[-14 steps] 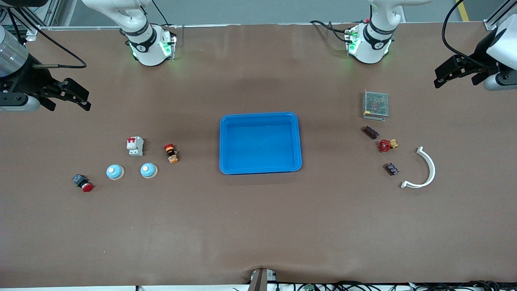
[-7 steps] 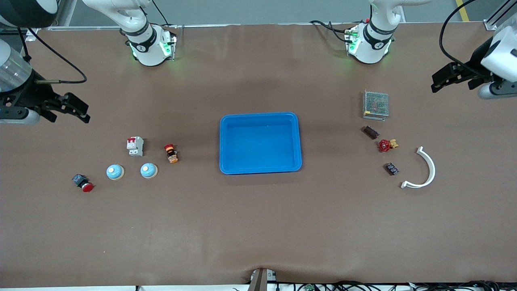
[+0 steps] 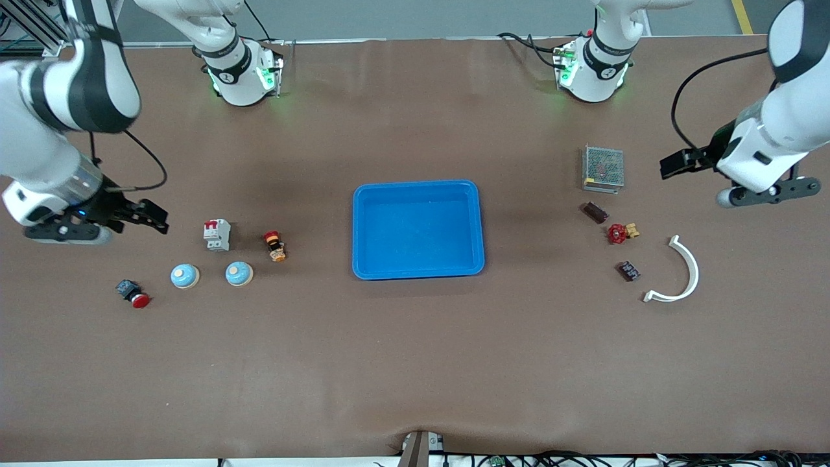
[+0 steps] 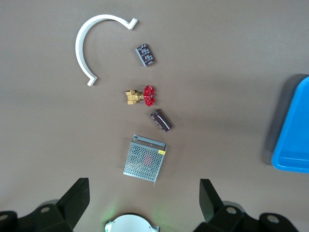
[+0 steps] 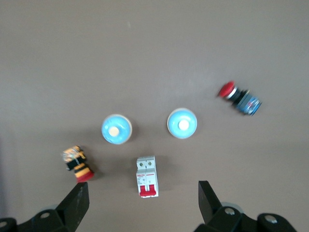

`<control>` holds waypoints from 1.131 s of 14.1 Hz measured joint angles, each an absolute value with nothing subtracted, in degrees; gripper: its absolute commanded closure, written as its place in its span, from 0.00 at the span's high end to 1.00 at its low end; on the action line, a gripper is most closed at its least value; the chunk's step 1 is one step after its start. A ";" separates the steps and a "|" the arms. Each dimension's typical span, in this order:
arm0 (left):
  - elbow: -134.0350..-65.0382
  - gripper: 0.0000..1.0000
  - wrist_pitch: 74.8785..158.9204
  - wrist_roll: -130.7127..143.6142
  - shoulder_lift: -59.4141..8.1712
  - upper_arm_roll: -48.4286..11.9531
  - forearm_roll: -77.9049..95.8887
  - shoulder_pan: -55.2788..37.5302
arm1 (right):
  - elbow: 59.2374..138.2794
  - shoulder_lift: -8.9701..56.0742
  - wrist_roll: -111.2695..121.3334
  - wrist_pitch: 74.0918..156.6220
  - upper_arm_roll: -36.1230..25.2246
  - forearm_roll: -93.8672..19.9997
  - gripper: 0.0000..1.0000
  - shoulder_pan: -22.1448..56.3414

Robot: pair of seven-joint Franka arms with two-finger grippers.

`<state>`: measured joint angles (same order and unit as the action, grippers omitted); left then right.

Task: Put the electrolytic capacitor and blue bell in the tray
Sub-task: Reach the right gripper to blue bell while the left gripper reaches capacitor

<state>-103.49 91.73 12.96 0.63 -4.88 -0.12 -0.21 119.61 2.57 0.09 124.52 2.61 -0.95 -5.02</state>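
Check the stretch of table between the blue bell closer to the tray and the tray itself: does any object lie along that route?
Nothing lies on it. Between that blue bell and the tray is bare table; the orange-black pushbutton sits farther from the front camera, off that line.

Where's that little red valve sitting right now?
The red valve lies toward the left arm's end of the table, between two small dark components, beside the white curved piece.

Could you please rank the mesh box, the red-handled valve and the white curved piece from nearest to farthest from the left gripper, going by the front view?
From the left gripper:
1. Mesh box, beside it, toward the tray.
2. Red-handled valve, nearer the front camera.
3. White curved piece, nearest the camera.
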 measured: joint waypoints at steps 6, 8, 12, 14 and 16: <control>-119.03 1.00 107.97 17.03 1.54 -5.47 -0.12 -0.46 | 119.56 15.07 0.09 133.42 2.43 0.05 1.00 -6.56; -125.09 1.00 114.47 18.36 2.11 -6.13 -0.12 -0.47 | 118.31 18.07 0.10 134.40 2.36 0.49 1.00 -7.14; -134.68 1.00 126.53 19.94 1.96 -6.31 -0.12 -0.32 | 115.02 23.57 0.09 136.24 2.25 3.50 1.00 -8.63; -137.43 1.00 129.96 21.54 0.79 -6.30 -0.12 0.14 | 114.56 25.38 0.11 137.99 2.24 3.59 1.00 -9.12; -138.26 1.00 131.79 23.74 -1.47 -6.26 -0.12 0.71 | 114.53 26.92 0.12 140.44 2.25 3.60 1.00 -9.17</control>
<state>-138.26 131.79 23.74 -1.47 -6.26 -0.12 0.71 114.53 26.92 0.12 140.44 2.25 3.60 -9.17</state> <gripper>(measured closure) 0.000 0.000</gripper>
